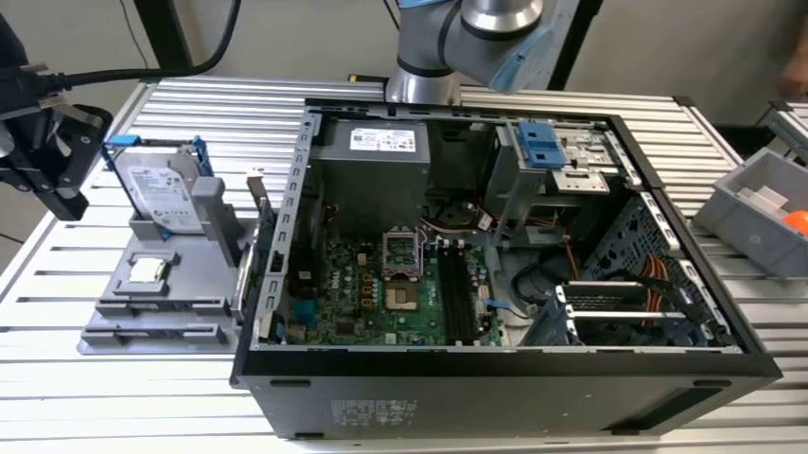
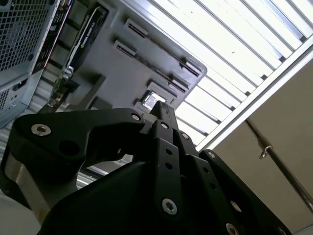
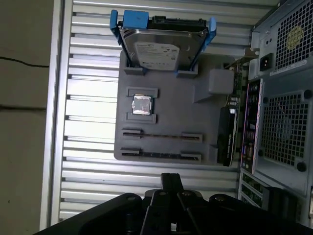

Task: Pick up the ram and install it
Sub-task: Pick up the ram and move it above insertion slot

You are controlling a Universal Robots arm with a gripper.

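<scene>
The gripper point(image 2: 161, 107) is closed and empty, and hangs near the grey tray point(image 3: 171, 93) at the exterior view's left. The ram point(image 3: 161, 135), a thin dark strip, stands on its edge in a tray slot beside a square chip point(image 3: 142, 104). The hard drive point(image 3: 159, 49) is beyond it.

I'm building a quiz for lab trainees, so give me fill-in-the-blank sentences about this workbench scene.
1. The hard drive stands in a ___ bracket on the grey tray.
2. That tray lies toward the exterior view's ___ of the computer case.
3. The tool is ___ the case, near the tray.

Missing words: blue; left; outside.
</scene>
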